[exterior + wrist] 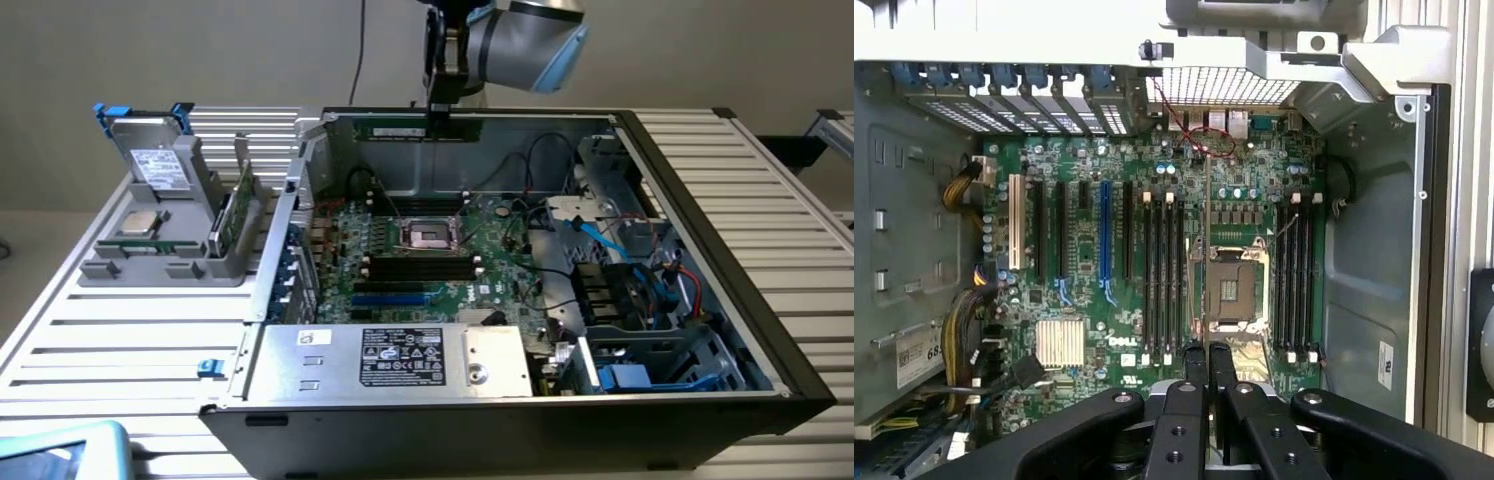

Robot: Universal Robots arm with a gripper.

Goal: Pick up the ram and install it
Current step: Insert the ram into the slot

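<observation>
Ram [400,130]: slim green board, likely light, stiff, brittle (contacts and chips best untouched); fingers [1195,370] clamped on its top edge, hanging above the motherboard [1094,330].

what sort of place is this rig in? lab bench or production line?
Probably a robotics lab or test bench for PC assembly: an opened desktop case lies on a slatted metal table, a grey parts fixture beside it, and the end effector holds the ram above the case.
</observation>
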